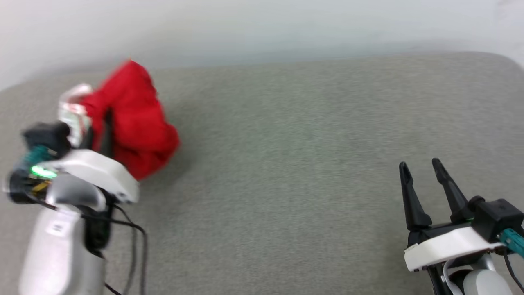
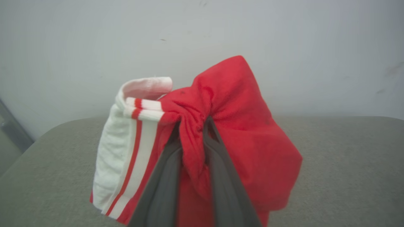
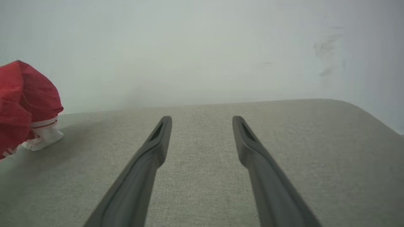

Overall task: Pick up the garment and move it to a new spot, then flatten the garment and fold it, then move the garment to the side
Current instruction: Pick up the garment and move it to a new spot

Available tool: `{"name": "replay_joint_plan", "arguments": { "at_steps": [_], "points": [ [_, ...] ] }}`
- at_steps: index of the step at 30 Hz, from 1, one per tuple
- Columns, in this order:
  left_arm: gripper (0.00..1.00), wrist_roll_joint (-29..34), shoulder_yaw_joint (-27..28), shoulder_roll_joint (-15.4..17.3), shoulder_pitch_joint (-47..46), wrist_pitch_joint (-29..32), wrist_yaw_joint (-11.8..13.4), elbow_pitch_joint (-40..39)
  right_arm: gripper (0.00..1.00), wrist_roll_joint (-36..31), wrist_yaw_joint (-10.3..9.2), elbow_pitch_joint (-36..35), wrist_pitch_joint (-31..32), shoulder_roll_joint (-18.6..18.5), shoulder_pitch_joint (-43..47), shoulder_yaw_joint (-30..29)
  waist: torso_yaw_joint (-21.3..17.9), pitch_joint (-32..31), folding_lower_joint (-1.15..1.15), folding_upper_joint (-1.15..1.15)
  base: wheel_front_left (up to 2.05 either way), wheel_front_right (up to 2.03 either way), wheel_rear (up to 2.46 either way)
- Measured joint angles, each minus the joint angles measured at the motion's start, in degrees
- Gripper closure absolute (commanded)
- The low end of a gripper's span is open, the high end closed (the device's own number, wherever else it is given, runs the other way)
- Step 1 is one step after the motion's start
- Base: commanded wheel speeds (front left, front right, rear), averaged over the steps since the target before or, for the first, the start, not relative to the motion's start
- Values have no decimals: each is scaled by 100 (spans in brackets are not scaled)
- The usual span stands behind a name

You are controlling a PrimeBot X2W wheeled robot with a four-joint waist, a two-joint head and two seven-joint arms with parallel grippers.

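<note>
Shirt: red shirt (image 1: 135, 123) with a white striped sleeve, bunched at the grey table's (image 1: 286, 143) far left.
Left gripper (image 2: 193, 126): fingers clamped on a red fold.
Right gripper (image 1: 421, 166): fingers apart, holding nothing, well apart from the shirt.

right wrist view crops the garment (image 3: 25, 94) (blurred overhead).

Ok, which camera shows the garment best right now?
Left wrist view: the garment sits close and sharp, pinched by the left gripper. Head view has it blurred at the left; right wrist view catches part at its left edge.
</note>
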Motion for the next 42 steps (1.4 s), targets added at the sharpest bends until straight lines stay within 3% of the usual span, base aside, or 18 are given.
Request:
{"name": "replay_joint_plan", "arguments": {
  "at_steps": [6,14,22,25,26,27,28,29,38,42],
  "points": [
    [100,87,-1111,-541,727,578,-252,-519,0,100,-1,-4,41,-1,177,78,-692,-257,0,0,0,0,0],
    [100,-44,-2270,-977,1098,917,-435,-378,0,163,-1,-46,66,-1,188,176,-1248,-227,-1,0,0,0,0],
    [100,-1,-3746,-822,851,1120,-498,-172,0,291,-1,-9,64,-1,85,257,-1417,306,1,0,0,0,0],
    [100,1,-3962,-786,772,1069,-498,-134,0,298,-1,0,58,-1,43,270,-1407,393,1,0,0,0,0],
    [97,-24,-4055,-765,723,1069,-498,-99,0,297,-1,4,56,-1,25,280,-1393,420,1,0,0,0,0],
    [64,-94,-4132,-757,705,1062,-498,-60,0,293,-1,21,55,-1,21,280,-1371,431,2,0,0,0,0],
    [53,-116,-4190,-742,699,1029,-498,-24,0,289,-1,45,53,1,3,285,-1351,428,2,0,0,0,0],
    [0,-144,-4230,-731,693,995,-498,9,0,280,-1,56,53,1,-15,286,-1332,409,2,0,0,0,0],
    [0,-138,-4289,-780,648,221,-458,-58,0,91,-1,81,143,1,102,23,-1004,-27,1,0,0,0,0],
    [0,-199,-4008,-764,769,-238,-233,-222,0,-82,-1,-12,268,1,236,-65,-783,-289,0,0,0,0,0]
  ]
}}
